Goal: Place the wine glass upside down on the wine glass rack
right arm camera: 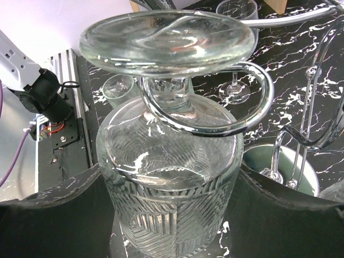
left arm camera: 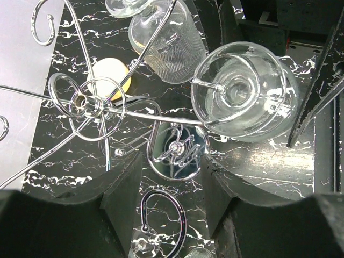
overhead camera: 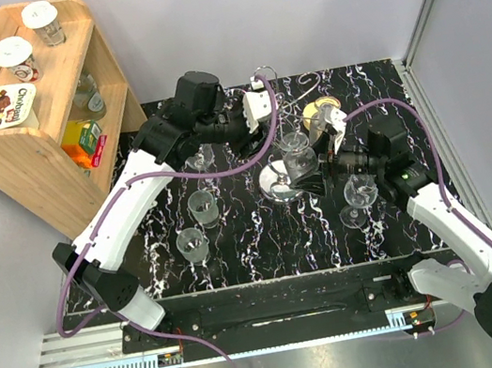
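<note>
Right arm reaches in from near right, elbow bent. Right pincer (right arm camera: 172,220) clamped on wine glass (right arm camera: 172,161). Glass upside down, foot on top, stem inside curl of wine glass rack (right arm camera: 252,102), mid desk (overhead camera: 265,238). Left arm stretched far. Left pincer (left arm camera: 172,183) points mostly sideways beside rack top, fingers apart.

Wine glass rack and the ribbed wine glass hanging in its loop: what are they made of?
The wine glass rack looks like polished chrome-plated metal wire: mirror-bright, with sharp reflections along its curled arms. The wine glass appears to be clear glass with a ribbed pattern on its bowl; you see straight through it, though clear plastic cannot be ruled out.
</note>
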